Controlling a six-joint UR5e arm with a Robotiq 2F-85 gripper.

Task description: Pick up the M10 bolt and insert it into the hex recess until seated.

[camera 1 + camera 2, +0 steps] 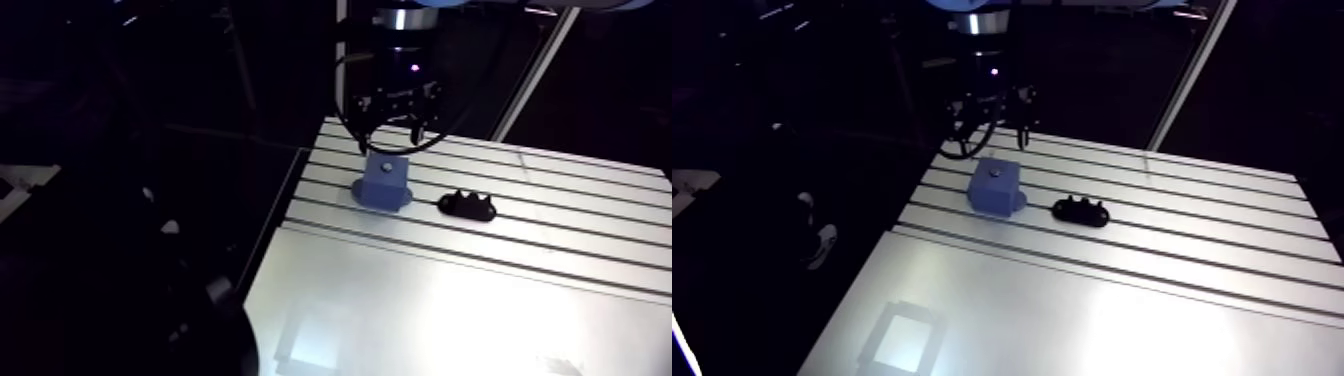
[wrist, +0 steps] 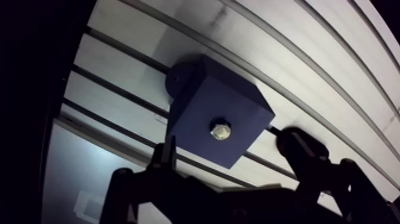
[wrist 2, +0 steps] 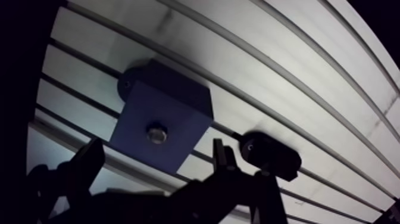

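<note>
M10 bolt (image 2: 220, 129) is sitting in the top face of the blue block (image 2: 199, 107), upper centre of the arm view on the surface (image 1: 560, 230). The gripper (image 1: 392, 138) is hanging above it, fingers spread and holding nothing.

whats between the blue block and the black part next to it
Nothing: in the arm view only bare slotted table separates the blue block and the black part.

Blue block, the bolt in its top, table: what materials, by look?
Block: matte uniform blue, likely plastic, perhaps printed. Bolt: shiny glint, bare or plated metal. Table: pale satin sheen, slotted, looks aluminium.
</note>
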